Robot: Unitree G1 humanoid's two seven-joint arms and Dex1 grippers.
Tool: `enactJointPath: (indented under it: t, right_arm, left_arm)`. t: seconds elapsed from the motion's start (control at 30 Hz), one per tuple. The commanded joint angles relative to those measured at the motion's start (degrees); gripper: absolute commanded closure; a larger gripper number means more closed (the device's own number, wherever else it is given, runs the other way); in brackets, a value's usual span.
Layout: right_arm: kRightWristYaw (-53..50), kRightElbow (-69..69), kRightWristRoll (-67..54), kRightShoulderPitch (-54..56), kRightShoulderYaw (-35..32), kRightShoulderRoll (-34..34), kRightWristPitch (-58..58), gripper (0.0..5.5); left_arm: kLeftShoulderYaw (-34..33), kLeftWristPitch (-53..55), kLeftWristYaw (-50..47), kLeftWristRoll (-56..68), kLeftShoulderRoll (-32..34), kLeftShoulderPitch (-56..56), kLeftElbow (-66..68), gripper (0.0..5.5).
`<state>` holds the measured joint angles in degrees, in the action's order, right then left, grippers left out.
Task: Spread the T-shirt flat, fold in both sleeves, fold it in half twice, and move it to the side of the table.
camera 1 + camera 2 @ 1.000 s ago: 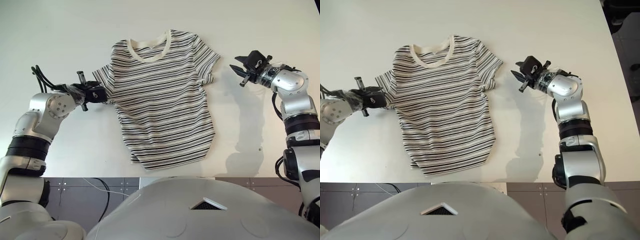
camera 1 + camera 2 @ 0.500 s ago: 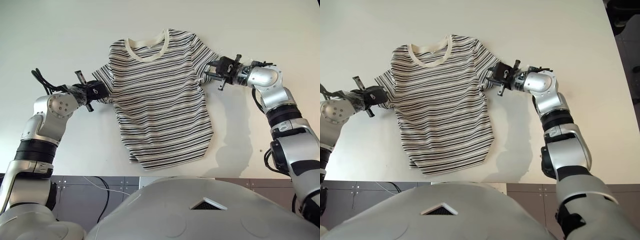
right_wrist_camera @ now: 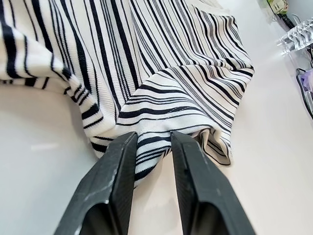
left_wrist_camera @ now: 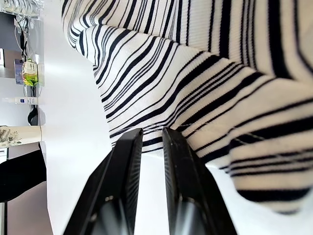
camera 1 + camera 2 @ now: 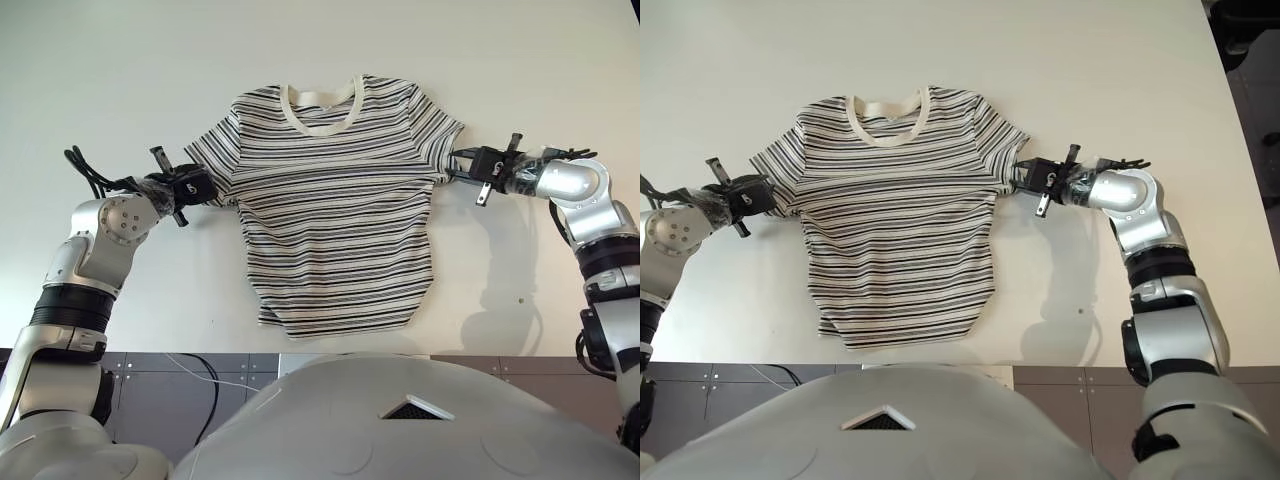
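striped t-shirt (image 5: 340,220) lies front up on white surface (image 5: 120,60), near middle. collar (image 5: 322,100) on far side from robot, hem (image 5: 340,318) near robot's edge of surface. both sleeves spread outward. left jaws closed to narrow gap, pressing on edge of left sleeve (image 5: 215,150) at shirt's left side. right jaws likewise nearly closed, pressing on cloth of right sleeve (image 5: 440,130) at shirt's right side. body of shirt mostly flat, slight wrinkles near armpits.

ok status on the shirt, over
Left end effector pressing on T-shirt sleeve. Right end effector pressing on opposite sleeve. Shirt spread out on table, sleeves not yet folded.
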<state>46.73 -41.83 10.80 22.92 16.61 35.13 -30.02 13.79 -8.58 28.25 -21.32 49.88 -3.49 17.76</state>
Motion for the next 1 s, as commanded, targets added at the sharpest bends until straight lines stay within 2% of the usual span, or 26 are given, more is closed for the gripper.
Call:
enactJointPath:
  t: [0.03,0.17,0.33,0.43,0.6,0.73,0.87,1.0]
  right_arm:
    - [1.7,6.9,-0.9,-9.3,-0.7,3.1,5.9,4.26]
    - [0.7,16.7,-4.8,-11.9,-3.5,2.2,11.4,4.26]
    - [1.7,24.6,-7.0,-11.3,-6.8,4.8,16.2,4.26]
    - [1.2,22.8,-4.7,-8.8,-6.5,5.3,15.4,4.26]
    - [-2.3,11.2,-0.2,-0.9,-3.6,1.2,11.2,4.26]
    - [-3.6,10.4,-2.5,2.0,-5.7,-0.4,10.0,4.26]
    - [-3.8,10.2,-2.8,2.4,-4.9,-2.3,8.9,4.26]
    - [-2.1,9.4,-2.1,2.6,-2.9,-3.3,8.1,4.26]
  left_arm:
    - [0.7,11.5,7.6,9.9,-6.5,12.1,-10.7,4.72]
    - [-0.5,21.4,9.1,15.7,-7.7,14.8,-23.6,4.72]
    - [-2.5,19.0,6.7,10.7,-3.8,10.4,-18.7,4.72]
    - [-1.2,13.9,6.0,6.6,-2.3,6.7,-13.2,4.72]
    - [2.6,5.1,7.5,3.2,-3.7,-0.8,-4.8,4.72]
    - [-1.5,4.9,9.1,7.7,-3.2,-2.8,-5.4,4.72]
    - [-6.6,4.6,1.2,7.4,-6.0,-9.2,-6.7,4.72]
    - [-6.2,1.4,-1.4,7.6,-10.2,-14.0,-9.2,4.72]
